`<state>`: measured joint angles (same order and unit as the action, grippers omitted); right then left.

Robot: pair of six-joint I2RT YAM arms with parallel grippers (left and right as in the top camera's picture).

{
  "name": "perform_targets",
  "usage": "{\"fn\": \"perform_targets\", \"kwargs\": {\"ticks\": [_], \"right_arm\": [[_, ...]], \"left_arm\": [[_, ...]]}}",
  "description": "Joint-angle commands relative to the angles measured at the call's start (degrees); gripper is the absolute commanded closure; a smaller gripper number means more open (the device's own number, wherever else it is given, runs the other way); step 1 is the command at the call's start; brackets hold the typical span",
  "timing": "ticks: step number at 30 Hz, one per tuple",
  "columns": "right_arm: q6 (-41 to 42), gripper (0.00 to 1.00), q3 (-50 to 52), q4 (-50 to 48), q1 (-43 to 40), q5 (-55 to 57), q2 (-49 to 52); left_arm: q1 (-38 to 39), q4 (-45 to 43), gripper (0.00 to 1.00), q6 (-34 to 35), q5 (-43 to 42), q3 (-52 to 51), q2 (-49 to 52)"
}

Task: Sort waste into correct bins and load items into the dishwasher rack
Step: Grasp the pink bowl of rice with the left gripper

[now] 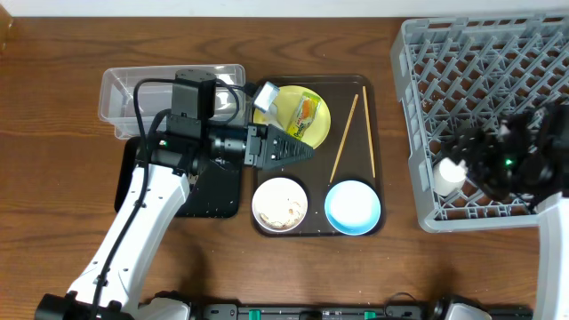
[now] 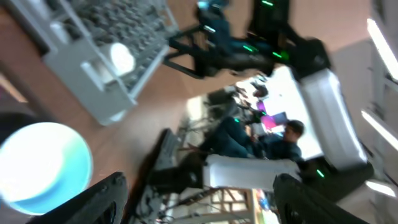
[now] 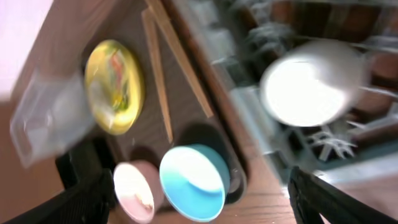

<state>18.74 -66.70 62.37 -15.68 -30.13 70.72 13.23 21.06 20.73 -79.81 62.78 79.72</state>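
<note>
The yellow plate [image 1: 286, 124] lies on the brown tray with the green-and-orange packet [image 1: 305, 111] on it and a crumpled white wrapper [image 1: 266, 92] at its left rim. The white bowl [image 1: 279, 203] holds rice scraps [image 1: 286, 213]; the light-blue bowl [image 1: 352, 206] stands beside it. Two chopsticks [image 1: 344, 138] lie to the right of the plate. My left gripper [image 1: 300, 152] is open and empty, hovering just below the plate. My right gripper [image 1: 467, 153] is open and empty over the grey rack's [image 1: 498, 62] left side. The clear tub [image 1: 160, 89] and black tray [image 1: 218, 191] are at the left.
The dark brown serving tray [image 1: 373, 98] holds the dishes. A round white thing [image 1: 451, 173] sits in the rack near its front left corner, also in the right wrist view [image 3: 308, 90]. The left wrist view is blurred; it shows the light-blue bowl [image 2: 43, 162].
</note>
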Motion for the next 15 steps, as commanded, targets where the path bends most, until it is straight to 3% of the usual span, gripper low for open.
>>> {"fn": "perform_targets", "kwargs": {"ticks": [1, 5, 9, 15], "right_arm": [[-11.0, 0.13, -1.1, 0.5, 6.4, -4.7, -2.3], [-12.5, 0.14, -1.0, 0.3, 15.7, -2.4, -2.6], [-3.7, 0.13, -1.0, -1.0, 22.2, 9.7, -2.2], [2.7, 0.1, -1.0, -4.1, 24.0, 14.2, -2.2]], "left_arm": [[0.1, 2.2, 0.22, -1.0, 11.4, 0.8, -0.3], [1.4, 11.6, 0.28, -1.0, 31.2, 0.8, -0.3], [7.2, 20.5, 0.32, -0.9, 53.5, 0.8, -0.3], [19.3, 22.7, 0.34, 3.9, 76.6, 0.8, 1.0]]}}
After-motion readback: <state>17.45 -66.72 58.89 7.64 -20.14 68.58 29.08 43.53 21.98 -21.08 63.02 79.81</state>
